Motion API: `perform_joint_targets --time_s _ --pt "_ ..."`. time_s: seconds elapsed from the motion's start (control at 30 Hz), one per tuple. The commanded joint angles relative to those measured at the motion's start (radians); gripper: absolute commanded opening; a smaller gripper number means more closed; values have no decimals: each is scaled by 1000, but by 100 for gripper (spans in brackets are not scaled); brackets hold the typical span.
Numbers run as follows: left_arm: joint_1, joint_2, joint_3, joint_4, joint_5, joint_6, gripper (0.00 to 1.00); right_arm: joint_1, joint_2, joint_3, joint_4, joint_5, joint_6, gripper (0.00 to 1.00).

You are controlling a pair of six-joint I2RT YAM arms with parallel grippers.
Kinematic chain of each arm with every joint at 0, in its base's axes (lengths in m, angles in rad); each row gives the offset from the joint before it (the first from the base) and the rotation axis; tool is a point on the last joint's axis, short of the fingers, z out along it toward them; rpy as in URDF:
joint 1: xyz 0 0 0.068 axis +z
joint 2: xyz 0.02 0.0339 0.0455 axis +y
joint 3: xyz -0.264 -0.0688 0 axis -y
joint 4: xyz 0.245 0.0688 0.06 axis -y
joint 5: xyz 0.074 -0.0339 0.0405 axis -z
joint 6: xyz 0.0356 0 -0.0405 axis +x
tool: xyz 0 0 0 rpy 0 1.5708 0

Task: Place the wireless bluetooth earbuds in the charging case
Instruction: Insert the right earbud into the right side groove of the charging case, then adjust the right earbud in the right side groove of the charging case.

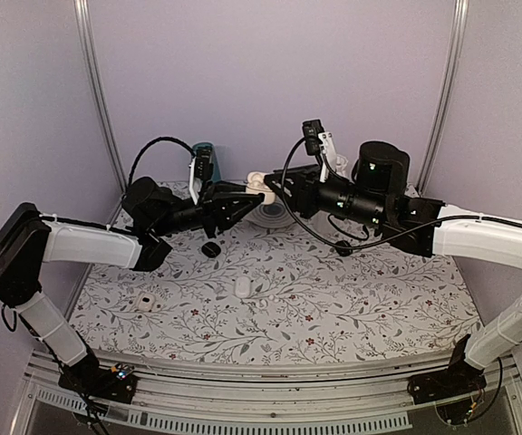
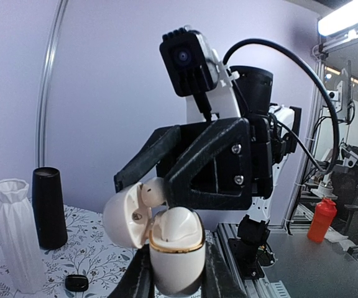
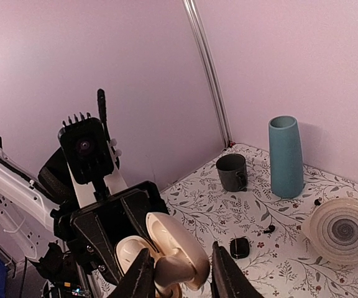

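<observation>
A white charging case with a gold rim stands upright between the fingers of my left gripper, which is shut on it. Its lid hangs open to the left. Both grippers meet in mid-air above the back of the table, left gripper against right gripper. A white earbud sits at the lid's top edge, against the tips of the right fingers. In the right wrist view my right gripper has its jaws apart. The earbud touches only the left finger.
A black case, a small white piece and another white piece lie on the floral table. At the back stand a teal vase, a black cylinder and a ribbed plate. A dark mug and a black earbud sit nearby.
</observation>
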Motion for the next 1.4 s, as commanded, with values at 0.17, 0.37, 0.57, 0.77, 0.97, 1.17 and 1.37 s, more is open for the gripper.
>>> perform_joint_targets --time_s 0.17,0.37,0.57,0.77,0.97,1.17,1.37 --pt "-8 -33 -10 54 -8 17 0 10 -31 28 -31 9 1 37" --pt "-7 -29 -10 52 -10 20 0 11 -45 28 -42 4 12 42" --pt "-7 -29 -5 40 -9 25 0 9 -71 61 -45 13 23 49" --pt "-8 -29 -4 30 -4 33 0 3 -77 89 -87 40 31 51" --pt "-8 -44 -8 2 1 62 0 -27 -65 126 -157 49 38 46" --pt "-8 -73 -11 -55 -13 117 0 -58 -64 131 -218 32 31 37" --pt "-8 -73 -8 -67 -9 124 0 -70 -71 143 -267 15 -28 38"
